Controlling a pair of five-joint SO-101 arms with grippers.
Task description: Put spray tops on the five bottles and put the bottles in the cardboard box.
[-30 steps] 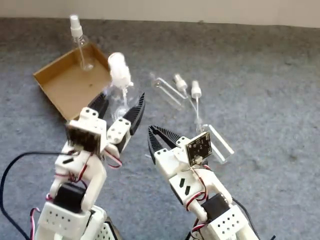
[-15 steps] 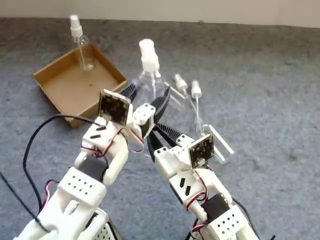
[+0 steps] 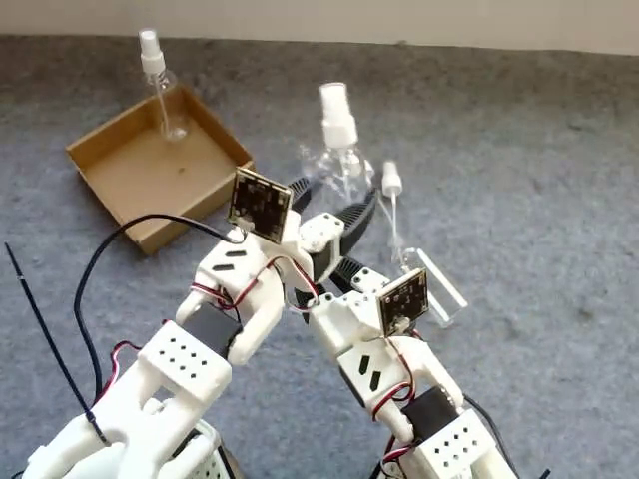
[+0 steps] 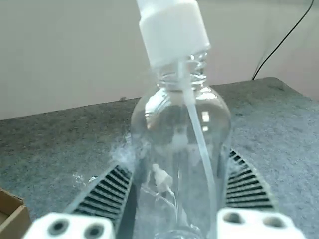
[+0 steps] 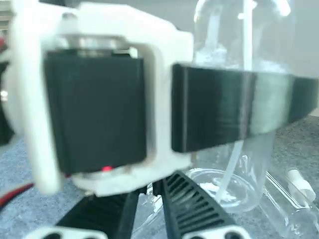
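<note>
High view, left gripper (image 3: 337, 197): I had it clamped round the belly of the round bottle (image 3: 340, 168), which was upright and clear of the grey cover (image 3: 549, 200). It was off to the side of the cardboard box (image 3: 140, 180), not over it.
High view, spray top (image 3: 337, 115): it sat on the neck of the held bottle.
High view, box: one slim bottle (image 3: 163, 95) with its top on stood in the far corner.
High view, leftovers: a loose spray top (image 3: 391, 181) and a lying bottle (image 3: 439, 284) were on the cover beyond the right arm.
High view, right gripper (image 3: 344, 269): it was low, just under the left gripper and partly hidden by it.
Left wrist view, grip: the ribbed fingers (image 4: 107, 191) pressed on either side of the round bottle (image 4: 179, 144), and the dip tube ran down inside the glass.
Left wrist view, cap: the spray top (image 4: 172, 30) leaned a little and bare neck threads showed beneath it. I judged it not screwed home.
Right wrist view, right gripper (image 5: 152, 199): its fingers were drawn together with nothing between them. The round bottle (image 5: 234, 45) rose just beyond, crossed by the left gripper's black finger.
Step in hand: capping the second bottle, as I read it, with the bottle presented to the right arm.
Next move: I reckoned the right gripper had to open, rise to the cap and seat it square while the left held firm. Only then could the bottle be carried over the box and lowered beside the slim bottle.
</note>
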